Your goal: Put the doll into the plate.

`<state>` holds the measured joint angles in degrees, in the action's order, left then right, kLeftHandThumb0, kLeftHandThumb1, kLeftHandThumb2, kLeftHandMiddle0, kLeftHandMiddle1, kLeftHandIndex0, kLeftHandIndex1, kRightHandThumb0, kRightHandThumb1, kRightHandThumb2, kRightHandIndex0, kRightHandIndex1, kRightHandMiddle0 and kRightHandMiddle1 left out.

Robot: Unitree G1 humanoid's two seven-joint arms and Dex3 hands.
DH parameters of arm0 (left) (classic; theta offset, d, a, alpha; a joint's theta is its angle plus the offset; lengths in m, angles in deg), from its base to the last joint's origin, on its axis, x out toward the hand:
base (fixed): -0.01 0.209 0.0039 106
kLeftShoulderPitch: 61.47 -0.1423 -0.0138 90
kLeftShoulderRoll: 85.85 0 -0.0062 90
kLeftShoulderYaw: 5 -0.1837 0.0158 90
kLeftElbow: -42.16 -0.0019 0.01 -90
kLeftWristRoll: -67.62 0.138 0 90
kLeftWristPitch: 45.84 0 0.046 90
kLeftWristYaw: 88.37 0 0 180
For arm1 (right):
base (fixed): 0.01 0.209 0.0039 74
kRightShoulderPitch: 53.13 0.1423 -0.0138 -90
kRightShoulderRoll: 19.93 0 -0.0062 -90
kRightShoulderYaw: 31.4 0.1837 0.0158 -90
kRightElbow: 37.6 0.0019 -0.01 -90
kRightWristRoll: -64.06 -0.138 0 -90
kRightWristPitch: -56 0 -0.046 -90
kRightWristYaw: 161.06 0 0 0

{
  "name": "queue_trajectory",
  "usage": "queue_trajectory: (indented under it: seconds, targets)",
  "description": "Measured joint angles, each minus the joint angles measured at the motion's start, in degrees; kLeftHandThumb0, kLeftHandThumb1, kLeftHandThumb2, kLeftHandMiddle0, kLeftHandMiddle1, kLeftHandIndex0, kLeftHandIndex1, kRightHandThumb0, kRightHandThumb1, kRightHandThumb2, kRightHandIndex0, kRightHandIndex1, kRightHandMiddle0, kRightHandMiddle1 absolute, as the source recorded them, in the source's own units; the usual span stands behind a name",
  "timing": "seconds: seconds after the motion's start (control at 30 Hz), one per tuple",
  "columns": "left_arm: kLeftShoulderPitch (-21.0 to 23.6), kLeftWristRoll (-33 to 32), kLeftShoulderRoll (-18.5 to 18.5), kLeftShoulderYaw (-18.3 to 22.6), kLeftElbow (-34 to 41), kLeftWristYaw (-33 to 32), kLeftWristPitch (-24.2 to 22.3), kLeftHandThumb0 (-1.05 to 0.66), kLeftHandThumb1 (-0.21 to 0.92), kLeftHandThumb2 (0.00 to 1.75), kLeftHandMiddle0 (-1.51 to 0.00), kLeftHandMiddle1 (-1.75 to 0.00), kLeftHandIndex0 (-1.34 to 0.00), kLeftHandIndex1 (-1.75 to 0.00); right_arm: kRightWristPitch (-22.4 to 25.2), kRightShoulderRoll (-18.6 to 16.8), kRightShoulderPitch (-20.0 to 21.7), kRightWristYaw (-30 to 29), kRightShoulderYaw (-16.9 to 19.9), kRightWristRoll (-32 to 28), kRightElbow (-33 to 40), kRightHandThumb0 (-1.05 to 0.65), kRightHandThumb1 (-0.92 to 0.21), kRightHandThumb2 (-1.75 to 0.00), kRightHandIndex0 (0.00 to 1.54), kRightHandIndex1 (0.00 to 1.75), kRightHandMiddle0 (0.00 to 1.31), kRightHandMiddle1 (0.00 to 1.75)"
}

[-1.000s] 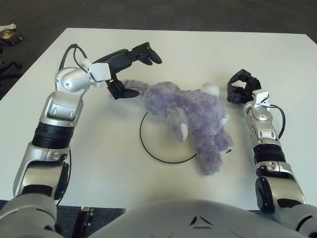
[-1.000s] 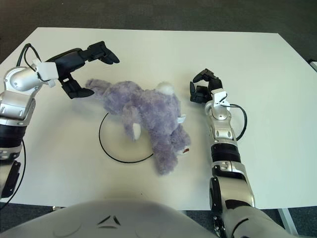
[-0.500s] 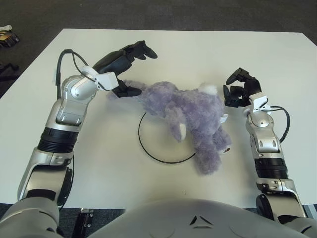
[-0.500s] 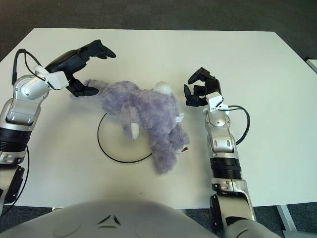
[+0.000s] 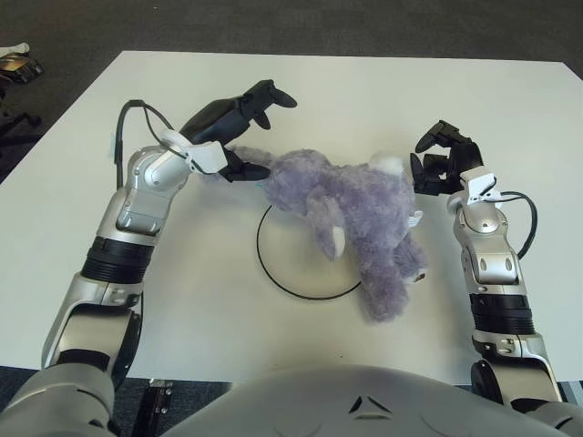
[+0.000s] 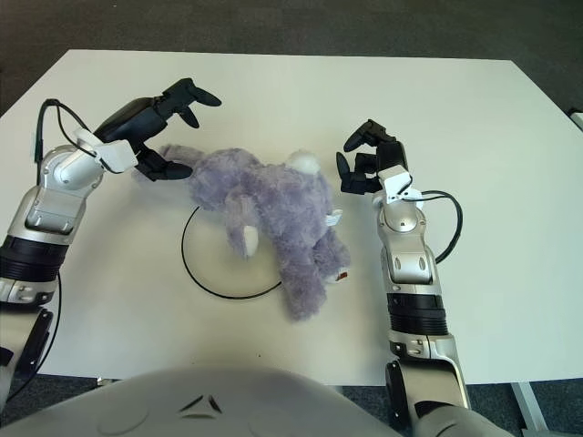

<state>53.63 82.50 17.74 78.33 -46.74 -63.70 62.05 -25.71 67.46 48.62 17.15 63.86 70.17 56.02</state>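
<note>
White desk (image 5: pixel 182 309) fills the view, with dark floor beyond its far edge. Nearest to me on it is the plate (image 5: pixel 273 273), which shows only as a thin dark ring. The doll (image 5: pixel 360 214), a purple plush animal, lies across the ring's far-right part: its middle covers the rim, one end hangs outside toward my right, and the other stretches away to the far left. I judge it only partly in the plate.

My right hand (image 5: pixel 444 164) is just beside the doll's white-tufted end, fingers (image 5: pixel 428 141) curled over nothing; I see no contact with the plush. A second ago that hand sat a little farther out and lower, so it has closed in on the doll.

My left hand (image 5: pixel 235 137) is at the doll's far-left tip, upper fingers (image 5: pixel 269 96) spread above it and the lower one touching or almost touching the fur, not clamped. Since the earlier frame the forearm has swung inward and the hand has lowered slightly.

The doll itself has not shifted. Both hands now flank it, which suggests a two-sided push or lift is being set up.
</note>
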Motion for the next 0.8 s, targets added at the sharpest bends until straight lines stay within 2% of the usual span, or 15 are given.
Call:
queue_trajectory:
  seconds: [0.13,0.3,0.5,0.8]
  targets:
    - [-0.6,-0.3,0.1,-0.1,1.5,0.8,-1.2,-0.75,0.28,1.02,-0.22,-1.19,0.0,-0.9,1.1,-0.1,0.1,0.0,0.6,-0.2,0.0,-0.47,-0.36,-1.26,1.18,1.75,0.58,1.75]
    - [-1.0,-0.4,0.4,-0.1,2.9,2.3,-2.3,-0.79,0.31,0.98,-0.13,-1.03,0.0,-0.87,2.5,-0.4,0.5,-0.1,1.4,-0.8,0.0,-0.47,-0.36,-1.27,1.19,1.75,0.58,1.75]
    - [-1.5,-1.5,0.6,-0.2,3.9,4.0,-2.4,-0.79,0.31,0.97,-0.05,-0.94,0.0,-0.83,3.9,-0.9,0.8,-0.1,2.1,-1.2,0.0,-0.47,-0.36,-1.27,1.19,1.75,0.58,1.75]
    - [-2.7,-3.9,1.2,-0.4,6.1,8.4,-5.7,-0.81,0.29,0.97,-0.1,-0.96,0.0,-0.85,5.5,-1.3,0.9,-0.1,2.6,-2.3,0.1,-0.47,-0.35,-1.28,1.2,1.75,0.59,1.75]
